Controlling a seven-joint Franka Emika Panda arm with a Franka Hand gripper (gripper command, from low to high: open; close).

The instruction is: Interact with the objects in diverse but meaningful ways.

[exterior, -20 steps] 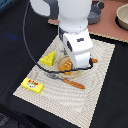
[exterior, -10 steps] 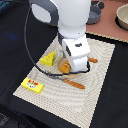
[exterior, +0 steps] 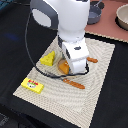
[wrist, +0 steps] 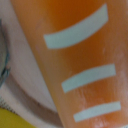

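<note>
A bulky white arm [exterior: 62, 17] with rounded glossy shells, grey joint cap, and a black cable [exterior: 30, 50].

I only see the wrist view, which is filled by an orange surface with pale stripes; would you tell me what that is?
Observer: It is the loaf, lying on a round wooden plate right under the arm's wrist.
Operator: Thank you. Is anything close beside it?
Observer: Yes, the cheese sits just beside it, toward the exterior view's left.
Operator: Is there anything else on that side?
Observer: The box lies near the mat's corner on the exterior view's left, well apart from the loaf.
</note>
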